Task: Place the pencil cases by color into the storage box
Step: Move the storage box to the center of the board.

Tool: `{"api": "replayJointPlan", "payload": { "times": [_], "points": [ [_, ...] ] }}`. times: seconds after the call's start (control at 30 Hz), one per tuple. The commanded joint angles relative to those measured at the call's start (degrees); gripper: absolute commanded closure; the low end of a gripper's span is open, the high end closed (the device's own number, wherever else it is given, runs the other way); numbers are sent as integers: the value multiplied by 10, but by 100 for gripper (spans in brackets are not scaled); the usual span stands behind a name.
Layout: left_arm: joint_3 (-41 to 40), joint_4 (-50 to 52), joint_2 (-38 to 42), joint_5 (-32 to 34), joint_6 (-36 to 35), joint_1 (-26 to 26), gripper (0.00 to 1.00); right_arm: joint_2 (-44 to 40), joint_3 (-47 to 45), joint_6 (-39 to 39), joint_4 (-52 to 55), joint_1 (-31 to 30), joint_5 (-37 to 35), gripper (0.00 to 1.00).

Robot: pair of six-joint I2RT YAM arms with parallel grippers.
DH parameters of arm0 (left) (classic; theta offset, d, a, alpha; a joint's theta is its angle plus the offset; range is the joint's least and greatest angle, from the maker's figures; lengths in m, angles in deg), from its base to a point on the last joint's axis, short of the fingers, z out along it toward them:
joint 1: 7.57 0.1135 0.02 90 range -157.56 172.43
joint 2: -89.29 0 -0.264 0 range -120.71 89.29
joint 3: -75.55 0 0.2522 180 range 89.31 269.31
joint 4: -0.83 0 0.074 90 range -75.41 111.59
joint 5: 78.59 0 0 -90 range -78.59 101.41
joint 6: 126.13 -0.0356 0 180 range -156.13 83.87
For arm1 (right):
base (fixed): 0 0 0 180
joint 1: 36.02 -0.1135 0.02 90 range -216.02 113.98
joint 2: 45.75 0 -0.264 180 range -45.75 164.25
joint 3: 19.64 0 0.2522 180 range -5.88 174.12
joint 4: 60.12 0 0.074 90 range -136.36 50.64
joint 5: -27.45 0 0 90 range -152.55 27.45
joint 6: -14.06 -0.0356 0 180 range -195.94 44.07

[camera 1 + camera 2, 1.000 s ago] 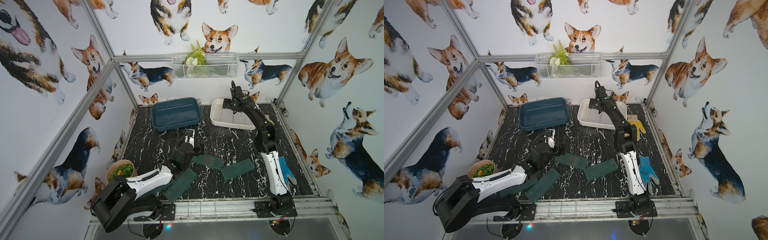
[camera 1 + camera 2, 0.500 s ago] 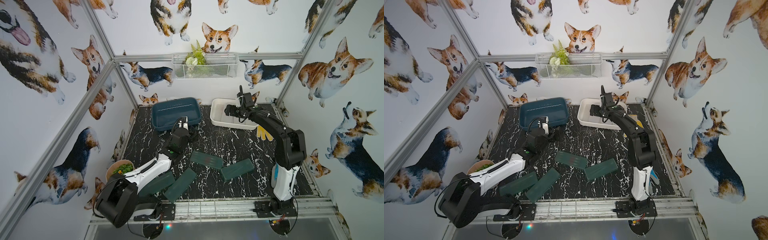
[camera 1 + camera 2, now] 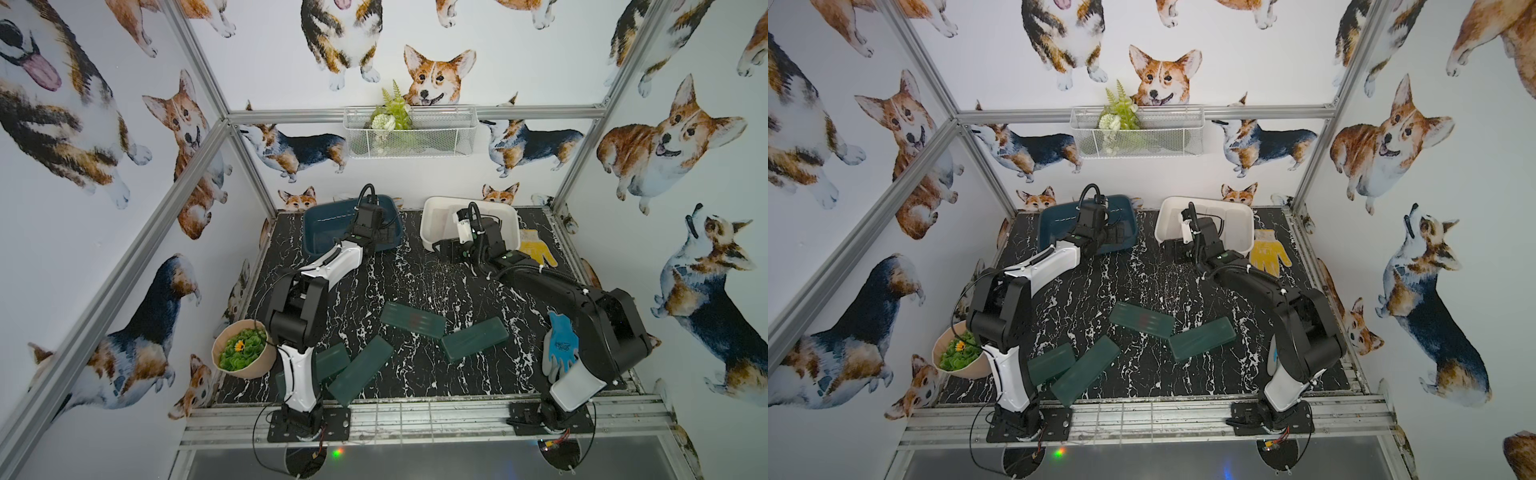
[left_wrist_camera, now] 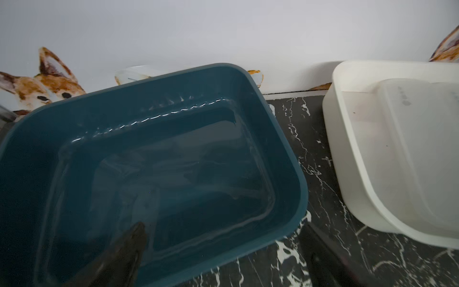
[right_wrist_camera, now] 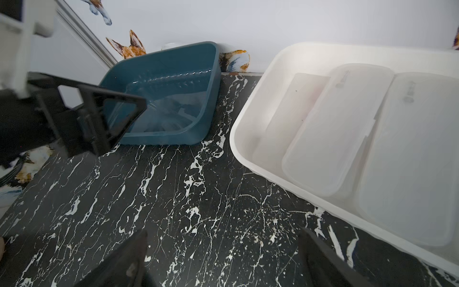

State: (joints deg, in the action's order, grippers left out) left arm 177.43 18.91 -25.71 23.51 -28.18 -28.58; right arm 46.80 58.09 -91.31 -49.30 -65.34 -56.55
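On the tabletop (image 3: pixel 415 270), the left bin (image 3: pixel 320 232) and right bin (image 3: pixel 432 224) stand apart along the far edge. In the right bin lie cases (image 5: pixel 335 129). Nearer, a middle case (image 3: pixel 413 319) has a right case (image 3: pixel 473 338) just beside it, and a left pair (image 3: pixel 360 370) lies side by side. One glove (image 3: pixel 536 249) lies right of the right bin, another glove (image 3: pixel 561 345) near right. A pot (image 3: pixel 241 353) sits near left.

Dark green pencil cases (image 3: pixel 413 319), teal box (image 3: pixel 328 228), black white-veined tabletop (image 3: pixel 415 274).
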Motion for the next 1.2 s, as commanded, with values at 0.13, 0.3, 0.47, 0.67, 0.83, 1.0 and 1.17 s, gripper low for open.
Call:
{"api": "replayJointPlan", "payload": {
  "times": [0.13, 0.3, 0.47, 0.67, 0.83, 1.0, 1.17],
  "points": [
    [148, 143, -99, -11, -48, 14, 2, -57, -46, 15, -89, -5, 4, 5],
    [190, 171, -136, -19, -58, 36, 2, -70, -45, 28, -85, -3, 8, 4],
    [220, 198, -168, -43, -53, 46, 2, -74, -43, 25, -87, -3, 12, 4],
    [249, 236, -192, -76, -45, 47, 2, -72, -36, 24, -82, -4, 17, 4],
    [267, 276, -199, -103, -55, 47, 2, -76, -31, 28, -72, -3, 17, 4],
    [253, 288, -196, -133, -67, 46, 2, -77, -30, 28, -70, -3, 20, 4],
    [216, 290, -174, -151, -72, 41, 2, -80, -27, 28, -67, -3, 23, 4]
  ]
}}
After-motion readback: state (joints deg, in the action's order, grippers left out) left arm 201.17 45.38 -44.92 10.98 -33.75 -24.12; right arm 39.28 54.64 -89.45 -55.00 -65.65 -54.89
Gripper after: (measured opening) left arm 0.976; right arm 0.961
